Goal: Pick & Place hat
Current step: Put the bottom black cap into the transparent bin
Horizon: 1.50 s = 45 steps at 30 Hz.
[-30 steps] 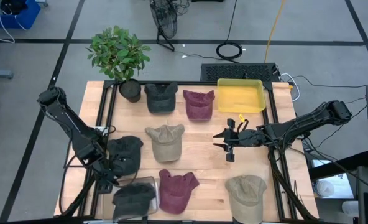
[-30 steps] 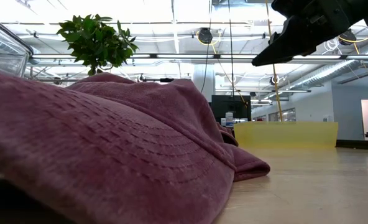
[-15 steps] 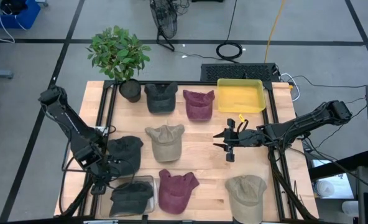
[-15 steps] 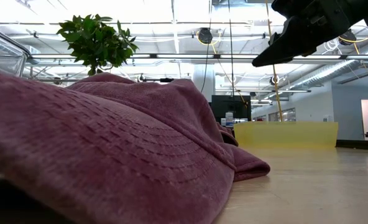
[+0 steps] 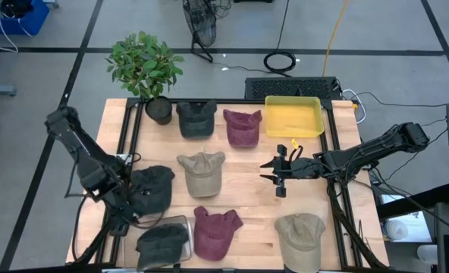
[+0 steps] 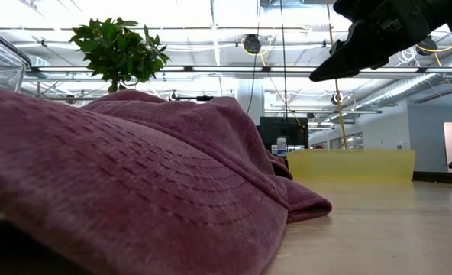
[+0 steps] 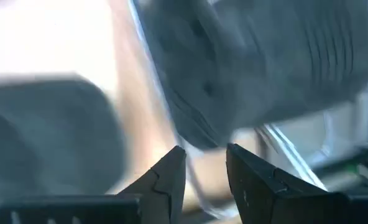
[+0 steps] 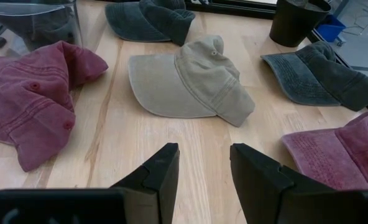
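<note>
My left gripper (image 5: 126, 220) is rising between two dark hats at the surface's (image 5: 247, 171) near-left corner — fingers narrowly parted; the blurred wrist view won't show whether they pinch the dark hat (image 5: 162, 241) in the clear tray (image 5: 183, 221). My right gripper (image 5: 274, 174) hovers mid-surface, spread and empty — a maroon hat (image 6: 134, 191) fills the low view.

The left arm reaches down over the table's near left corner, its left gripper (image 5: 127, 220) rising, fingers (image 7: 168, 180) a narrow gap apart with nothing seen between them; the right arm stretches level from the right edge toward mid-table, its right gripper (image 5: 266, 170) raised, jaws parted and empty.
</note>
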### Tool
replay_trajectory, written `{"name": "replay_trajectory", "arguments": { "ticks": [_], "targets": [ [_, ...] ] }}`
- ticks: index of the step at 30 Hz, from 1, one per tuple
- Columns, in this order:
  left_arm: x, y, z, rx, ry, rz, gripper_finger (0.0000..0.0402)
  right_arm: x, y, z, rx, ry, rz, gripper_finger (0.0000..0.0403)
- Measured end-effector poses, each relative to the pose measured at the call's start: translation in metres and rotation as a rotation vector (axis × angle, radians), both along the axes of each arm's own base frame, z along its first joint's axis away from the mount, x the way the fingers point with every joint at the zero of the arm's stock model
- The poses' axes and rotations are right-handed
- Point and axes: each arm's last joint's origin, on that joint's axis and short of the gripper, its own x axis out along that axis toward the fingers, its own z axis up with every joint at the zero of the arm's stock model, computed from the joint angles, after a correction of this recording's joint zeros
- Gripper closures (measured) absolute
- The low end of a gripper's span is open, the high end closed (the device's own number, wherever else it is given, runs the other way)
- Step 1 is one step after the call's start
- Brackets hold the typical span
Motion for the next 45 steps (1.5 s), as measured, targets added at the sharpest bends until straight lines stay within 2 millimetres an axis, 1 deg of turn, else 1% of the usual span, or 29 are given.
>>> {"name": "replay_trajectory", "arguments": {
  "ticks": [3, 5, 6, 8, 9, 11, 16, 18, 20, 22, 26, 28, 31, 34, 41, 45],
  "targets": [
    [0.012, 0.007, 0.023, 0.127, -0.223, -0.016, 0.0284, 0.000, 0.000, 0.000, -0.003, 0.001, 0.001, 0.0273],
    [0.023, 0.010, 0.037, 0.233, -0.436, 0.002, 0.0284, 0.000, 0.000, 0.000, -0.003, 0.000, 0.002, 0.0273],
    [0.029, 0.010, 0.043, 0.268, -0.536, 0.039, 0.0284, 0.000, 0.000, 0.000, -0.003, 0.000, 0.002, 0.0273],
    [0.042, 0.010, 0.054, 0.281, -0.703, 0.118, 0.0284, 0.000, 0.000, 0.000, -0.003, 0.000, 0.001, 0.0273],
    [0.049, 0.010, 0.057, 0.274, -0.758, 0.133, 0.0284, 0.000, 0.000, 0.000, -0.003, 0.001, 0.001, 0.0273],
    [0.064, 0.013, 0.058, 0.258, -0.795, 0.164, 0.0284, 0.000, 0.000, 0.000, -0.003, 0.001, 0.002, 0.0273],
    [0.095, 0.020, 0.034, 0.276, -0.677, 0.325, 0.0284, 0.000, 0.000, 0.000, -0.003, 0.002, 0.002, 0.0273],
    [0.104, 0.023, 0.021, 0.300, -0.594, 0.340, 0.0284, 0.000, 0.000, 0.000, -0.003, 0.002, 0.001, 0.0273],
    [0.107, 0.028, 0.007, 0.326, -0.476, 0.317, 0.0284, 0.000, 0.000, 0.000, -0.003, 0.003, 0.001, 0.0273],
    [0.104, 0.038, -0.002, 0.346, -0.347, 0.320, 0.0284, 0.000, 0.000, 0.000, -0.004, 0.005, 0.001, 0.0273],
    [0.085, 0.058, -0.014, 0.393, -0.034, 0.346, 0.0284, 0.000, 0.000, 0.000, -0.006, 0.005, 0.002, 0.0273],
    [0.073, 0.064, -0.016, 0.425, 0.096, 0.329, 0.0284, 0.000, 0.000, 0.000, -0.017, 0.006, 0.008, 0.0273],
    [0.060, 0.066, -0.018, 0.426, 0.245, 0.322, 0.0284, 0.000, 0.000, 0.000, -0.027, 0.007, 0.013, 0.0273],
    [0.058, 0.063, -0.018, 0.368, 0.293, 0.299, 0.0284, 0.000, 0.000, 0.000, -0.033, 0.008, 0.016, 0.0273],
    [0.057, 0.051, -0.017, 0.246, 0.314, 0.262, 0.0283, 0.000, 0.000, 0.000, -0.071, 0.013, 0.036, 0.0273],
    [0.056, 0.048, -0.018, 0.256, 0.320, 0.253, 0.0271, 0.000, -0.002, 0.000, -0.133, 0.017, 0.060, 0.0273]
  ]
}}
